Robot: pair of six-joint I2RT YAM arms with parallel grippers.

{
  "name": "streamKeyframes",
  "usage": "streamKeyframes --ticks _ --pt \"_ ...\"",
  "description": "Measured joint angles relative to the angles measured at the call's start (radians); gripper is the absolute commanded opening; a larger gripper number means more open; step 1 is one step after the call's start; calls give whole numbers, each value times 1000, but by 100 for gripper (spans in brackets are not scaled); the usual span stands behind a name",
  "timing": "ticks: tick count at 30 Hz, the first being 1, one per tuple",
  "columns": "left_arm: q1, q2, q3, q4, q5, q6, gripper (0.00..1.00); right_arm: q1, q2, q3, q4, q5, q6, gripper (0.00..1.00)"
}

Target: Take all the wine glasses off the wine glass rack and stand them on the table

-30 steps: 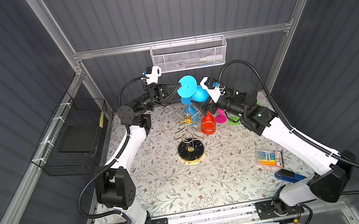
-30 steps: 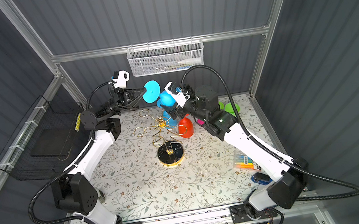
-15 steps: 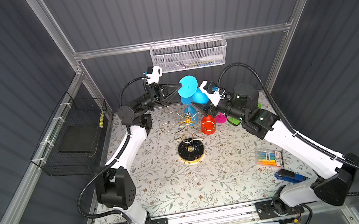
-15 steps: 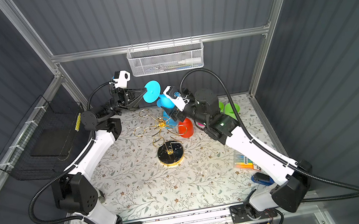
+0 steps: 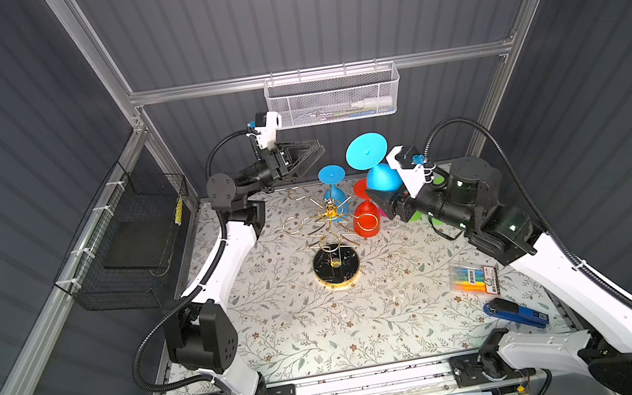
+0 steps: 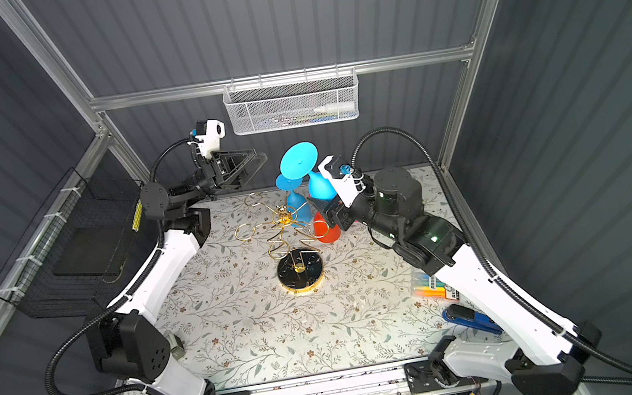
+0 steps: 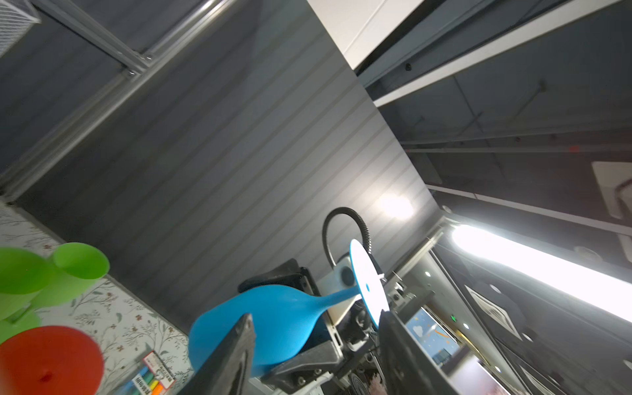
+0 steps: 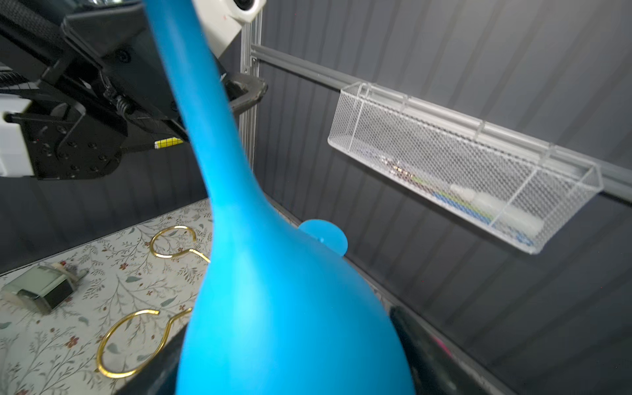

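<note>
The wine glass rack [image 5: 346, 263] stands left of the marker pack [image 5: 473, 280] (stapler [image 5: 515, 315] before it).

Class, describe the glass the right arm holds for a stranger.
Find the gold wine glass rack mid-table. Just behind it, the right tool grips a blue wine glass by its bowl, foot up. The other blue glass and the red glass stand upside down on the table.

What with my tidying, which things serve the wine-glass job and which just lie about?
Job: wine glass rack, blue wine glass in right pincer, second blue glass, red glass.
Lying about: marker pack, stapler, white mesh basket, black wire basket.
</note>
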Motion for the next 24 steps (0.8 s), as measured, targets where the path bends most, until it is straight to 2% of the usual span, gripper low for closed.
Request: streamKeyframes --ticks 5,11,16,24 --pt "-2 -135 -3 -451 -126 550 65 0 -9 56 -217 22 113 65" --pt "-6 -253 -95 -581 -267 998 65 0 -8 92 -376 29 211 63" --pt "-8 -269 -222 -583 -336 1262 62 0 2 114 -440 26 256 62" --pt "-34 -268 -319 -488 -319 1562 58 0 69 175 -481 10 288 61"
